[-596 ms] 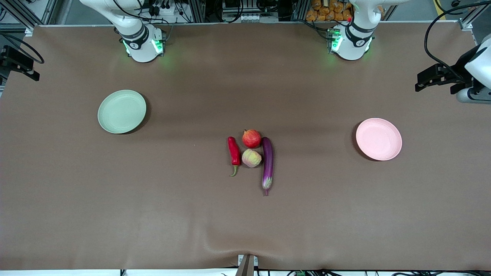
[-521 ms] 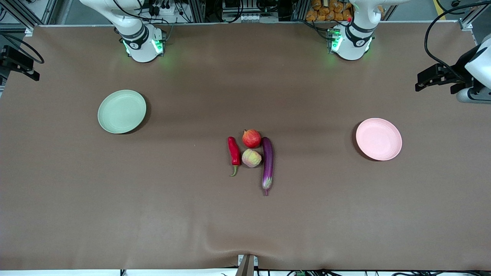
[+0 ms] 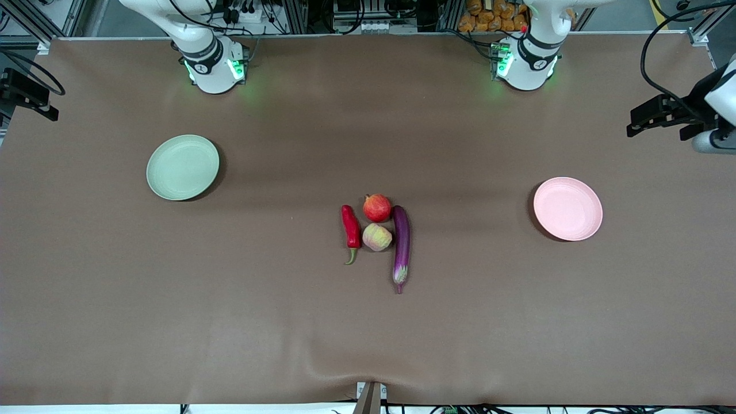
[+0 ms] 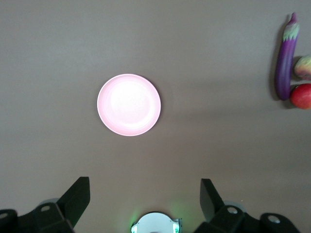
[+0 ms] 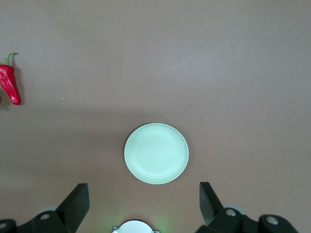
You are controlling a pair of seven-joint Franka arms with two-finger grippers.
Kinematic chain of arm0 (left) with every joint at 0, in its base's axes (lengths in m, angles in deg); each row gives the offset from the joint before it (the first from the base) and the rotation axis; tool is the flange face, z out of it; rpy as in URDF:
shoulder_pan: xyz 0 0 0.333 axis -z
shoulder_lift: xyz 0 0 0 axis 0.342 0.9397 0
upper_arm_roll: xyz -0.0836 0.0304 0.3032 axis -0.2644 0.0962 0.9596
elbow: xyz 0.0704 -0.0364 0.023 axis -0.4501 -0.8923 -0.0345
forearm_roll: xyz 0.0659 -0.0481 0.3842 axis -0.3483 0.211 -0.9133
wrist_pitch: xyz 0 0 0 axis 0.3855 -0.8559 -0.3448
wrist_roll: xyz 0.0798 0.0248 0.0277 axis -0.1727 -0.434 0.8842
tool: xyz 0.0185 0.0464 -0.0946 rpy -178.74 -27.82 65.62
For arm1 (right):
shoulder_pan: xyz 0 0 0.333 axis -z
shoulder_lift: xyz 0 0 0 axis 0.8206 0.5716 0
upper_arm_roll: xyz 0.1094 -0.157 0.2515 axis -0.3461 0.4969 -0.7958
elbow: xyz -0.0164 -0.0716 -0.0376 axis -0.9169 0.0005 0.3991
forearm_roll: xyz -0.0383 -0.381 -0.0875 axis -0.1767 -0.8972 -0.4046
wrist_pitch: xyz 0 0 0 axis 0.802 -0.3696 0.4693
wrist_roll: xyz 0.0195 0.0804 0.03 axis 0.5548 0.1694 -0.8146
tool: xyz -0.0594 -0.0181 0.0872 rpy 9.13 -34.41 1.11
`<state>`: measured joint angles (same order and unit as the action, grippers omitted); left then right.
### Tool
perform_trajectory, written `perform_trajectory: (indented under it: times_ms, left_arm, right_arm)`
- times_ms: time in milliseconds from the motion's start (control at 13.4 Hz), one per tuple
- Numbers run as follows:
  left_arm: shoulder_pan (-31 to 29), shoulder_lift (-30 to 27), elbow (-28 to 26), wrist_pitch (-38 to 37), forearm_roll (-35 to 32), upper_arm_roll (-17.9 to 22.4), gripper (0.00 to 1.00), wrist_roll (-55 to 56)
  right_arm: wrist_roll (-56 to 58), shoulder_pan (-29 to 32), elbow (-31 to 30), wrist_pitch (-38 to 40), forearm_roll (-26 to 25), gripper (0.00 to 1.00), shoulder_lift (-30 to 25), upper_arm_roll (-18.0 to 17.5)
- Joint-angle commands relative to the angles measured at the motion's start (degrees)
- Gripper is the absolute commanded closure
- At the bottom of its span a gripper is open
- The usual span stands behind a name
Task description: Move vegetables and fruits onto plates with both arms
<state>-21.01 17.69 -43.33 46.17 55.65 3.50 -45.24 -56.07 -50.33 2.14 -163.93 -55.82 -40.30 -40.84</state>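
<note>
In the middle of the table a red chili (image 3: 351, 224), a red pomegranate (image 3: 377, 208), a pale peach (image 3: 377, 237) and a long purple eggplant (image 3: 401, 241) lie close together. The pomegranate is farther from the front camera than the peach. A green plate (image 3: 183, 167) sits toward the right arm's end and a pink plate (image 3: 567, 208) toward the left arm's end; neither holds anything. My left gripper (image 4: 145, 194) hangs open high over the table with the pink plate (image 4: 129, 104) below. My right gripper (image 5: 144, 196) hangs open high over the green plate (image 5: 156, 153).
Both arm bases (image 3: 214, 69) (image 3: 524, 66) glow green along the table's edge farthest from the front camera. The left hand (image 3: 661, 115) shows at the table's left-arm end. A brown mat (image 3: 230, 299) covers the table.
The left hand has risen slightly. The right hand has barely shifted. Vegetables, fruits and plates have not moved.
</note>
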Motion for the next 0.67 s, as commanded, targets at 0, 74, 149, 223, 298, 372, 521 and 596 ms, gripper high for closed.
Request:
perform_trajectory:
  times_ms: [0,74,149,223,298,372,521,596]
  left_arm:
    - [0.48,2.59,3.18,-1.09,5.31,0.03,0.0,6.25]
    - [0.83,4.09,4.14,-0.91,5.5,-0.32,0.0,7.67]
    - [1.27,5.49,5.11,-0.65,5.76,-0.67,0.0,8.21]
    - [2.32,6.81,5.81,-0.04,6.46,-0.93,0.0,9.43]
    - [3.46,7.96,5.99,1.88,7.77,-0.94,0.0,11.88]
    - [5.56,9.19,5.91,4.77,8.4,-0.94,0.0,15.82]
    - [10.48,12.87,5.91,10.66,8.32,-0.85,0.0,23.65]
    - [13.03,15.33,5.99,13.56,8.23,-0.76,0.0,26.64]
  right_arm:
    - [-0.79,0.02,-0.02,0.45,0.55,0.0,-0.4,0.05]
    - [-0.7,0.02,-0.02,0.45,0.55,0.0,-0.4,0.05]
    - [-0.7,0.11,-0.02,0.45,0.55,0.0,-0.4,0.05]
    - [-0.7,0.11,-0.02,0.45,0.55,0.0,-0.4,0.05]
    - [-0.7,0.11,-0.02,0.45,0.55,0.0,-0.4,0.05]
    - [-0.7,0.11,-0.02,0.45,0.55,0.0,-0.4,0.05]
    - [-0.79,-0.16,-0.02,0.45,0.55,0.0,-0.4,0.05]
    - [-0.79,-0.07,-0.02,0.45,0.55,0.0,-0.4,0.05]
